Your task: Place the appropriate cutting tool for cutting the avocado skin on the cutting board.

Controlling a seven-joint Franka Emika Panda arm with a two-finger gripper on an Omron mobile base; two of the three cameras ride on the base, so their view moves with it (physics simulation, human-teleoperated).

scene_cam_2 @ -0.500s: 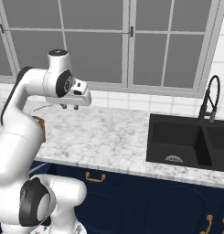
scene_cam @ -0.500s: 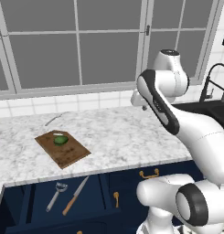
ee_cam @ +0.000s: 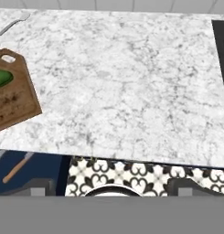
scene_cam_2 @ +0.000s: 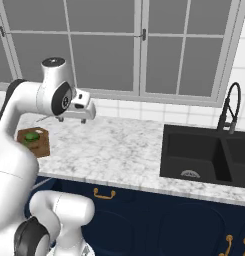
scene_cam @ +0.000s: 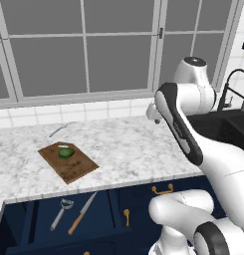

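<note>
The avocado (scene_cam: pixel 66 152) lies on the cutting board (scene_cam: pixel 76 167), toward its far corner. Behind the board lies a thin utensil (scene_cam: pixel 59 130). Before the board, in an open drawer (scene_cam: pixel 29 219) below, the knife (scene_cam: pixel 82 213) lies right of the peeler (scene_cam: pixel 61 213).

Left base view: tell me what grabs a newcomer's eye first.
The big white arm rises at the right, its gripper open above the marble counter. Left of it, the avocado sits on the cutting board. Below, an open drawer holds the knife beside a peeler.

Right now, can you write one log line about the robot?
gripper: open, holding nothing | knife: in open drawer | avocado: on cutting board
</note>
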